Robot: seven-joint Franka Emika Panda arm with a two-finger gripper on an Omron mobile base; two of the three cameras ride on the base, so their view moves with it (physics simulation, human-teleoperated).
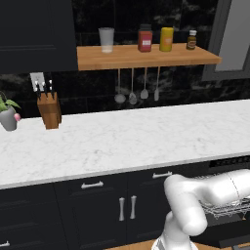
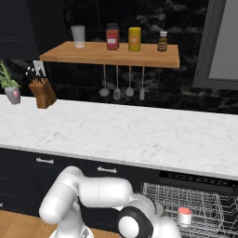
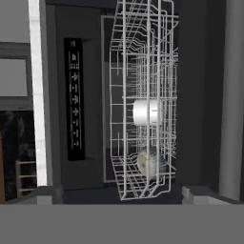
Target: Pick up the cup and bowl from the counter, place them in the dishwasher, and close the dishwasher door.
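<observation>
Gripper (image 3: 122,194) is hanging open and empty over the pulled-out rack (image 3: 143,95) of the dishwasher (image 3: 76,100), where the cup (image 2: 184,216) and a pale bowl (image 3: 151,162) are already sitting. Beyond, the counter (image 1: 122,139) is lying bare; the dishwasher door looks stiff and flat, likely best pushed at its edge

this was a home kitchen, rendered rather than real; a long white marble-veined counter (image 1: 127,141) ran above dark cabinets with silver handles (image 1: 92,184); a wooden shelf (image 1: 141,57) carried a glass tumbler (image 1: 106,39), a red jar (image 1: 145,38), a yellow jar (image 1: 166,39) and a small bottle (image 1: 192,39); utensils (image 1: 137,88) hung beneath it; a knife block (image 1: 49,108) and a potted plant (image 1: 8,115) stood on the worktop; a dishwasher (image 2: 195,209) showed its wire rack (image 3: 143,105).
</observation>
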